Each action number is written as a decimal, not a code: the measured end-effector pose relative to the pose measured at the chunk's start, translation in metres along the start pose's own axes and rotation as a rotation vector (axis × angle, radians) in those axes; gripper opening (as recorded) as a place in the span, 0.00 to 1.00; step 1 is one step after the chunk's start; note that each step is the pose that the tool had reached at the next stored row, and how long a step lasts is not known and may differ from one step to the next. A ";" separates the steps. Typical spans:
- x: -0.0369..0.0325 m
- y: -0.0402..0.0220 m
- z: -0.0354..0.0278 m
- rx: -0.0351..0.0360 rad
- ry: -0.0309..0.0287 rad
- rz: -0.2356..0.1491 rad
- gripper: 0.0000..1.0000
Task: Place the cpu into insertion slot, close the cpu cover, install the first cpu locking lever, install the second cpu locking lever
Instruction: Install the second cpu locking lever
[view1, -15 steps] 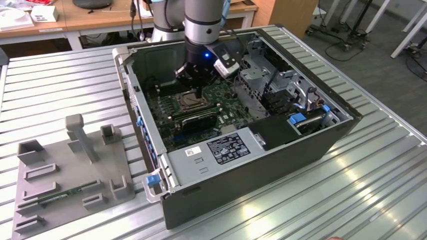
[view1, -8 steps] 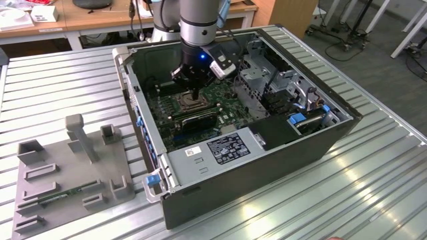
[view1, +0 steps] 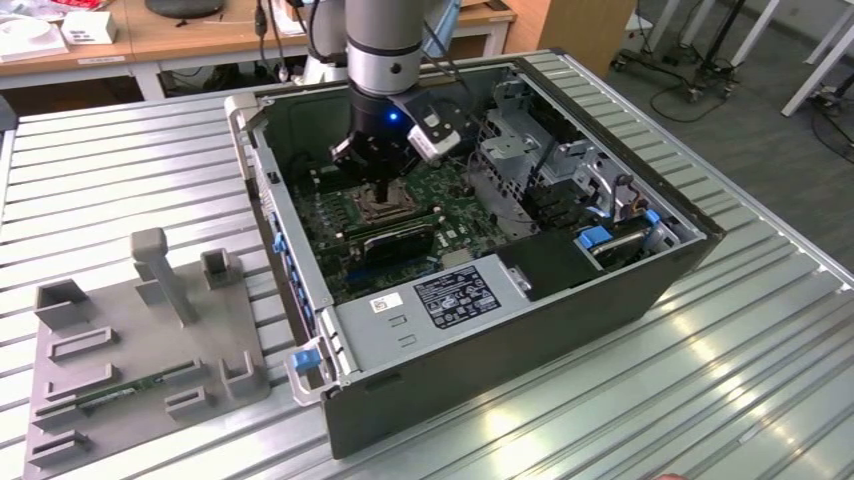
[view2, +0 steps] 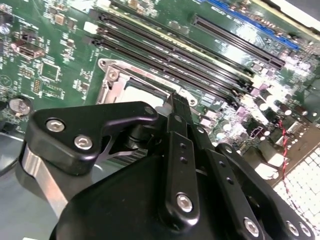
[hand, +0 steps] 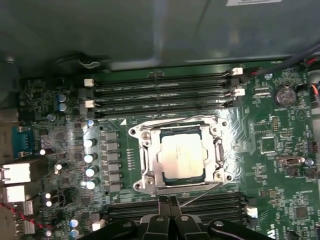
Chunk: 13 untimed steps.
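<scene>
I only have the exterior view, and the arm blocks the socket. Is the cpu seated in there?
Observer: Yes. In the first wrist view the cpu lies flat, metal top up.
Operator: Is the cover down over it?
Observer: It looks down. The cpu cover frames the chip, lying level around it.
Operator: What about the jaws?
Observer: In the first wrist view the gripper has its jaws pressed together with nothing between them, just off one edge of the cover.

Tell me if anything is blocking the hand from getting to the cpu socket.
Nothing visible does. In the first wrist view the hand sits just beside the insertion slot, where the cpu already lies under the cpu cover.
</scene>
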<state>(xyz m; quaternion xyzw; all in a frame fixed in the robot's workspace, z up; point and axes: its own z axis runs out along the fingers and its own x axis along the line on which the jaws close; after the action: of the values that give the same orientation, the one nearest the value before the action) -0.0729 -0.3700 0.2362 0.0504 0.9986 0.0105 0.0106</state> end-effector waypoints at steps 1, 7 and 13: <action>0.0006 -0.0002 0.0000 0.0000 0.0000 0.000 0.11; 0.0005 -0.0057 -0.0001 0.0001 0.0000 0.000 0.11; 0.0020 -0.0078 -0.0001 -0.0002 -0.0006 0.000 0.11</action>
<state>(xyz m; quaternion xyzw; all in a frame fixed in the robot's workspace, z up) -0.0757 -0.3775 0.2361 0.0504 0.9986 0.0106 0.0109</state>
